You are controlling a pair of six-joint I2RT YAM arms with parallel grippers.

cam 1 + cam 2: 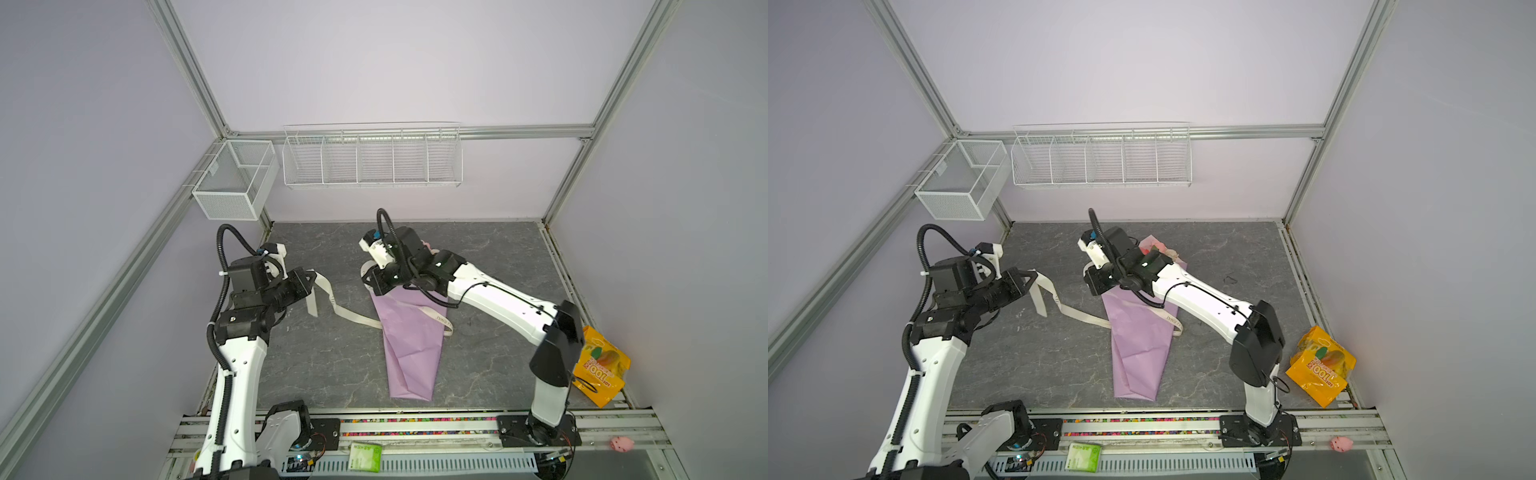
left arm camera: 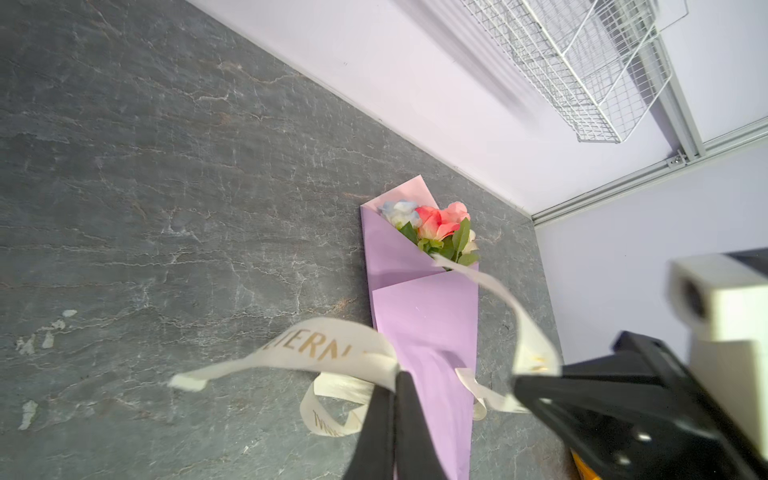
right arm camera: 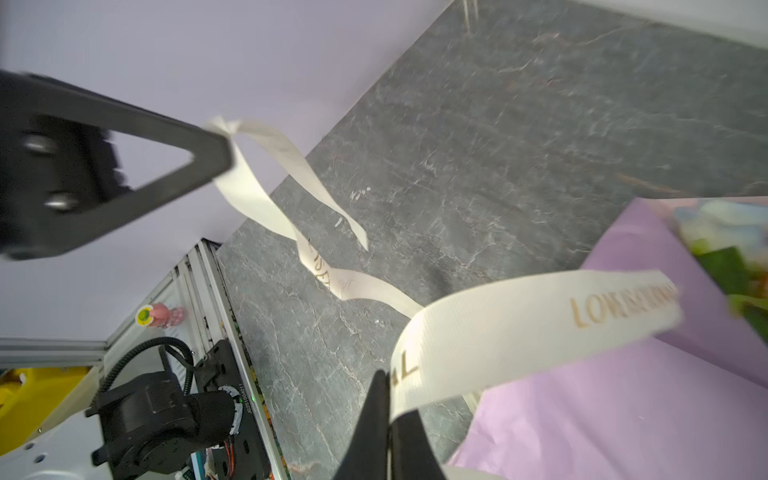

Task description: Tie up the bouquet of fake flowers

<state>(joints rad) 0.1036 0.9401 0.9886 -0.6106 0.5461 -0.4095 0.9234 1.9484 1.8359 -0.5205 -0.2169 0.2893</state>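
- Left arm (image 1: 239, 374) stands elbow-bent over the desk's (image 1: 498, 249) left side; left fingers (image 2: 415, 428) are pressed together, pinching the cream ribbon (image 1: 353, 314).
- Right arm (image 1: 498, 299) reaches across the bouquet of fake flowers (image 2: 440, 224), covering most blooms in both top views; right fingers (image 3: 370, 436) pinch the same ribbon.
- It lies mid-desk in lilac paper (image 1: 409, 340), blooms toward the back wall.
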